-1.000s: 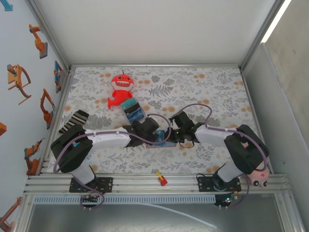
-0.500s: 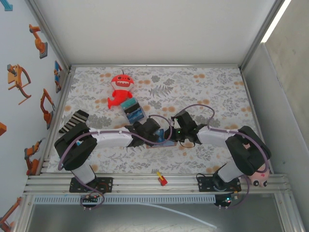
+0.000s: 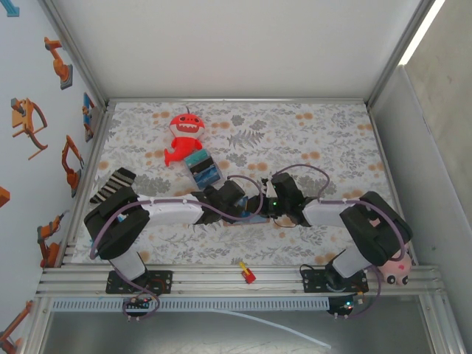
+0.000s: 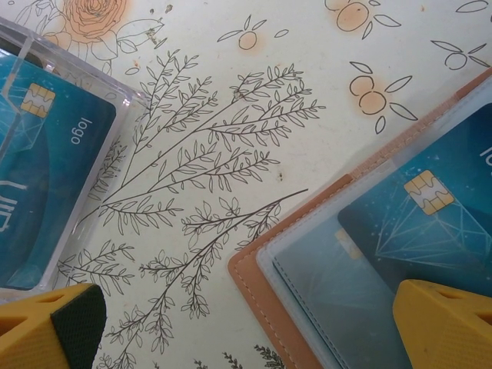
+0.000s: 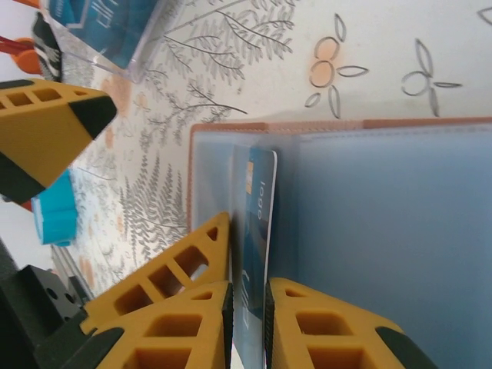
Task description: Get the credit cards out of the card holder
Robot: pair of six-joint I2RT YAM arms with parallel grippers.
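The card holder point(image 5: 369, 231) lies open on the flowered cloth, tan rim point(image 4: 278, 286) outside, pale blue-grey pockets inside. A teal credit card point(image 5: 256, 201) sits at its fold, and another point(image 4: 430, 223) shows under a clear pocket. My right gripper point(image 5: 246, 327) hangs low over that fold card with its jaws a narrow slit apart, the card's face showing in the gap. My left gripper point(image 4: 246, 330) is wide open, one finger point(image 4: 450, 327) over the holder's corner and the other point(image 4: 50, 327) on the cloth. In the top view both grippers point(image 3: 254, 208) meet at the table's middle.
A clear box of teal cards point(image 4: 46, 154) stands just left of the holder, also seen as a blue stack point(image 3: 203, 169). A red plush toy point(image 3: 184, 136) sits further back, a striped object point(image 3: 112, 184) at the left edge, a small red-yellow piece point(image 3: 246, 273) on the front rail.
My right gripper has stayed low over the holder, and its shut jaws have parted a little. The left arm has barely shifted.
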